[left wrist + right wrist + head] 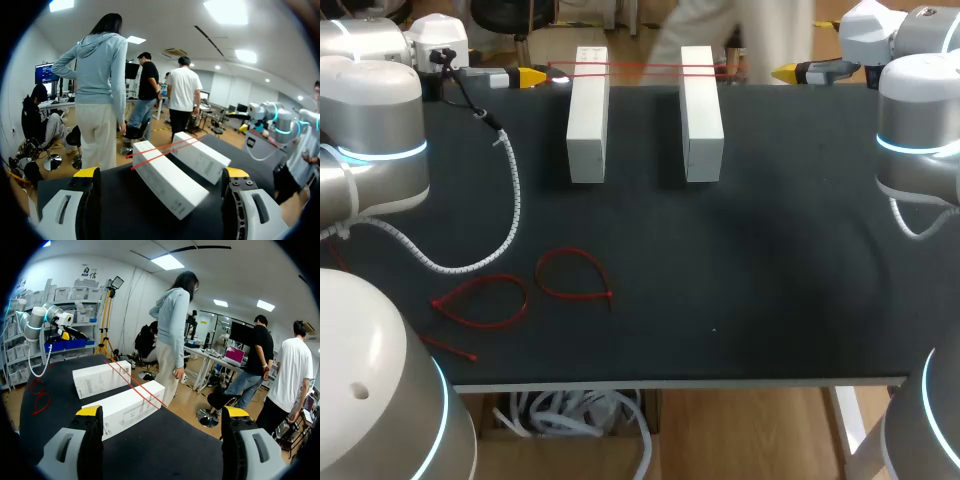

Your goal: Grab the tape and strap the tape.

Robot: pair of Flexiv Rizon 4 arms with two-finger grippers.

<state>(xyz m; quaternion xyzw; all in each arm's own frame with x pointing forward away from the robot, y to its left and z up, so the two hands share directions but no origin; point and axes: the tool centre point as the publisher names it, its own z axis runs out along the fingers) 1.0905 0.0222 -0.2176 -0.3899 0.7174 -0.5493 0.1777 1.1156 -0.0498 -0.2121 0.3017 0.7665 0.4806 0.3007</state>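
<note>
Two white boxes [587,115] [701,112] lie side by side at the table's far edge. A thin red tape [640,68] runs as two lines across their far ends. My left gripper [532,76] hangs just left of the tape's end, and my right gripper [785,72] just right of the other end. In the left wrist view the gripper [161,200] is open and empty, with the boxes [167,177] and the tape [160,150] ahead of it. The right gripper [162,440] is open too, facing the boxes [127,407] and the tape [135,382].
Two red looped ties [480,300] [575,275] lie on the black table [770,280] near the front left, and a third [450,347] lies by the front edge. A white spiral cable [510,200] hangs from my left arm over the table's left side.
</note>
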